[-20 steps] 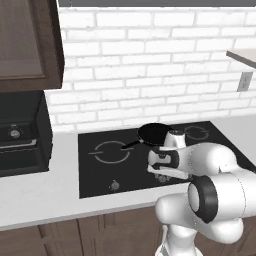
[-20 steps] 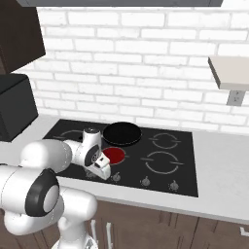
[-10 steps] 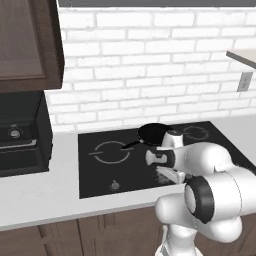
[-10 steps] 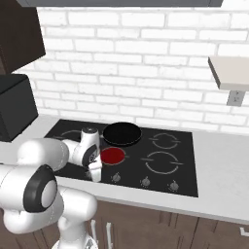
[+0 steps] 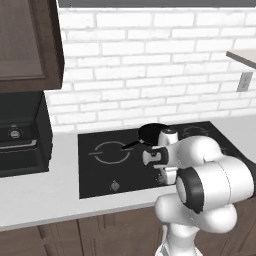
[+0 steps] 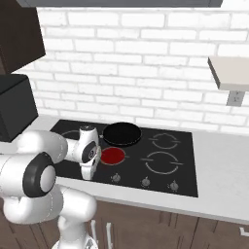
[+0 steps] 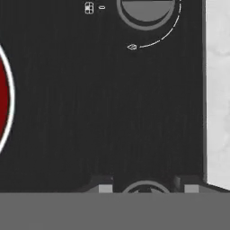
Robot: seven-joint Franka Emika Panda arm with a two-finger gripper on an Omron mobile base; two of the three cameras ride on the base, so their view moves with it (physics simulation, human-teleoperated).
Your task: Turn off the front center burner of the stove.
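Wall: white brick (image 6: 146,53) runs behind everything, matte with grey mortar lines, far beyond the claw.
Tabletop: pale grey slab (image 5: 45,192), smooth and faintly mottled, spreading to either side of the claw and showing as a light strip at the right of the hand view.
Stove: flat glossy black glass (image 6: 185,168) set flush in the tabletop, drawn with thin grey rings; the claw hangs low over its front edge.
Frying pan: round, black, shallow (image 6: 121,133), sitting on the rear zone beyond the claw.
Front center burner: solid red disc (image 6: 112,156) with a pale rim, just beside the claw toward the middle of the stove; red means the burner is not off yet.
Claw: (image 6: 88,171) compared with a second ago it has swung left and turned to point straight down over the knob row at the front edge. In the hand view one fingertip (image 7: 104,187) sits on each side of a round grey knob (image 7: 143,188), so the jaws stand apart, around it and not yet clamped.
Meaning: the reach looks finished; closing and twisting remain.
Neighbouring knob: grey, round, slotted (image 7: 146,11), ahead of the claw with a white arc and arrow printed beside it.
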